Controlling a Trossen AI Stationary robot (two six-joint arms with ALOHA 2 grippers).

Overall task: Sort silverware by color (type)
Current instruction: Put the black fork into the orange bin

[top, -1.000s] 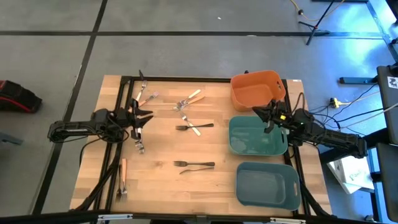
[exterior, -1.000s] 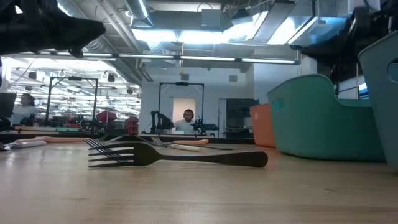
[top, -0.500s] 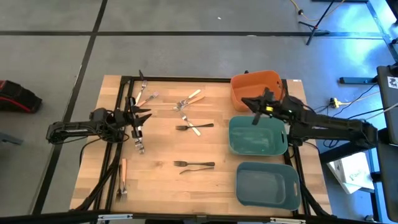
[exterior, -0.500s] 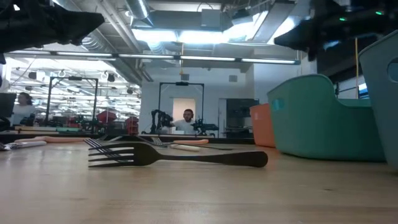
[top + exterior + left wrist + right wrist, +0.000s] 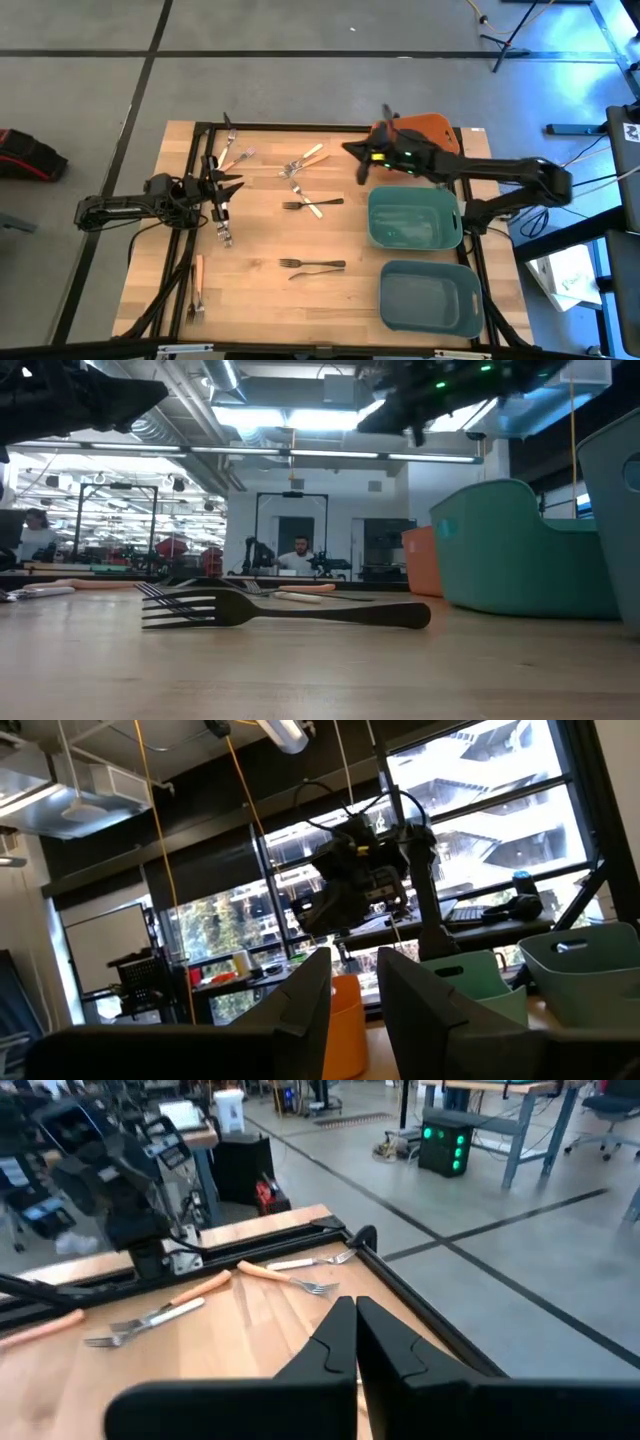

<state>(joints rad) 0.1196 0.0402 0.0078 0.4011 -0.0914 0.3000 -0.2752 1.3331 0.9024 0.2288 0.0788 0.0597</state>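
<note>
Forks lie scattered over the wooden table. A dark fork [image 5: 312,265] lies near the middle, and another dark fork [image 5: 300,204] lies crossed with a white-handled one [image 5: 312,208]. Tan-handled forks [image 5: 306,158] and silver ones [image 5: 236,156] lie toward the far edge. A silver fork [image 5: 225,235] and a tan-handled fork [image 5: 197,285] lie at the left. My right gripper [image 5: 350,152] hovers shut over the table, left of the orange bin [image 5: 415,135]. My left gripper [image 5: 235,188] waits open at the left, above the silver fork.
Three bins stand along the table's right side: the orange one at the far end, a teal bin [image 5: 413,218] in the middle and a blue-grey bin [image 5: 430,297] nearest. A black frame [image 5: 300,127] runs along the table's edges. Bare wood shows between the forks and the bins.
My right gripper has swung from above the teal bin toward the table's far left, passing the orange bin's near side, and now hangs over the table beside that bin. The left arm and the forks have kept still.
</note>
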